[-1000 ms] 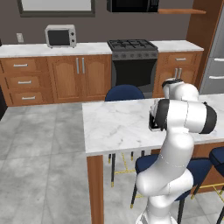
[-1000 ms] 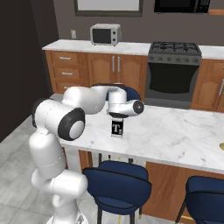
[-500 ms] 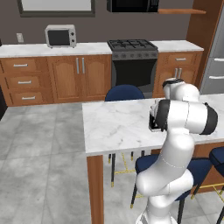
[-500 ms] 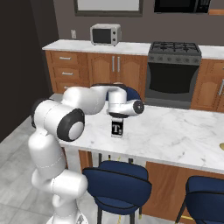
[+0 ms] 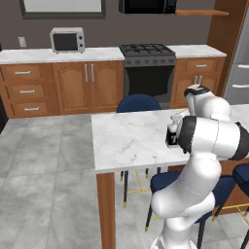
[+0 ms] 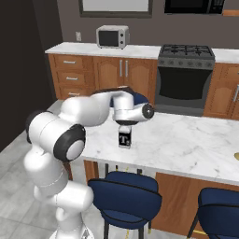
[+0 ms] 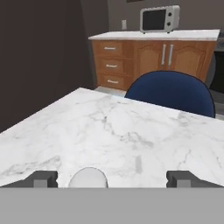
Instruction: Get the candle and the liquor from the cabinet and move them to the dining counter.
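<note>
While the small square-bodied liquor bottle with its black label and white "T" (image 6: 124, 138) stands upright on the white grey-veined marble tabletop (image 6: 186, 144) of the dining counter, my end effector (image 7: 111, 178) sits directly above it with its fingers spread wide to either side of the pale bottle cap and nothing in its grip. I judge the liquor delivered. In the left base view the bottle (image 5: 171, 137) is partly hidden behind my forearm, near the tabletop's middle.

At the far right edge of the right base view, a flat olive-gold shape (image 6: 236, 156) lies on the marble; it may be the candle's base, but it is cut off and I cannot confirm it. If it is the candle, the task is close to complete; if not, one fetch from the cabinet is outstanding.

Surface: marble bare around the bottle, brown wooden base beneath. Navy blue round-backed stools (image 6: 125, 195) stand along the near side and one (image 5: 138, 103) on the far side.

Room: grey tiled floor, reddish-brown low cabinets under a marble worktop, a silver microwave (image 5: 67, 40), a black gas range (image 6: 186, 74).
</note>
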